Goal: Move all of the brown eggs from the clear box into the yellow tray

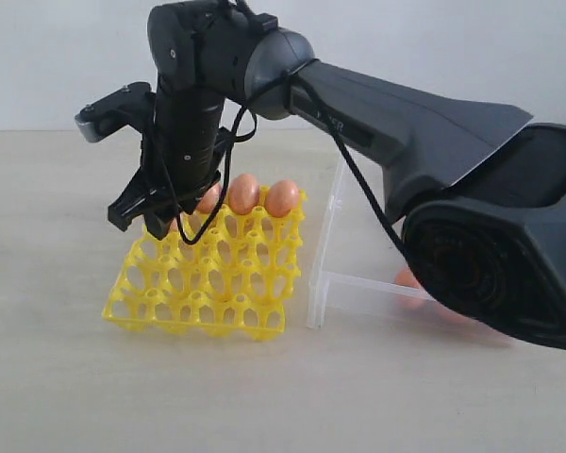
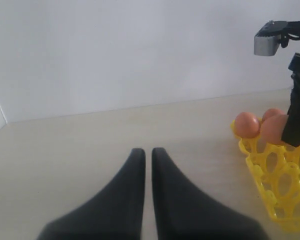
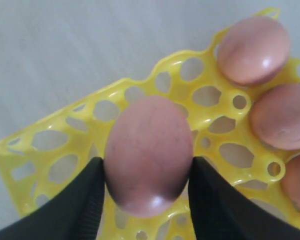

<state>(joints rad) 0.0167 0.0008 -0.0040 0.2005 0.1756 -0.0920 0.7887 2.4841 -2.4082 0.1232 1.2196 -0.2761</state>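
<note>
Nearest the exterior camera is bare table (image 1: 264, 406), and on its right the bulky base of the right arm (image 1: 491, 264) hides most of the box (image 1: 358, 281); only a clear upright wall and a rim show, and a patch of orange at the arm's edge is a boxed egg (image 1: 407, 277) lying inside. Just beside that wall, with a narrow gap between them, the tray (image 1: 198, 327) rests flat on the table, its near rows of cups bare. Over the tray's far left part, as the exterior view shows it, hangs the right gripper (image 1: 143, 222), pointing down; in its wrist view the two black fingers (image 3: 90, 200) pinch the held egg (image 3: 149, 150) by its sides above the yellow lattice, and whether it touches a cup I cannot tell. Past it, the three eggs (image 1: 243, 193) sit side by side in the tray's far row, one half hidden by the gripper. The left gripper (image 2: 148, 152) is out of the exterior view; its own camera shows its fingers (image 2: 132, 175) pressed together with only a thin slit between, holding nothing, high over bare table, with the tray and its eggs off to one side. Farthest back stands a white wall (image 1: 406, 47)
</note>
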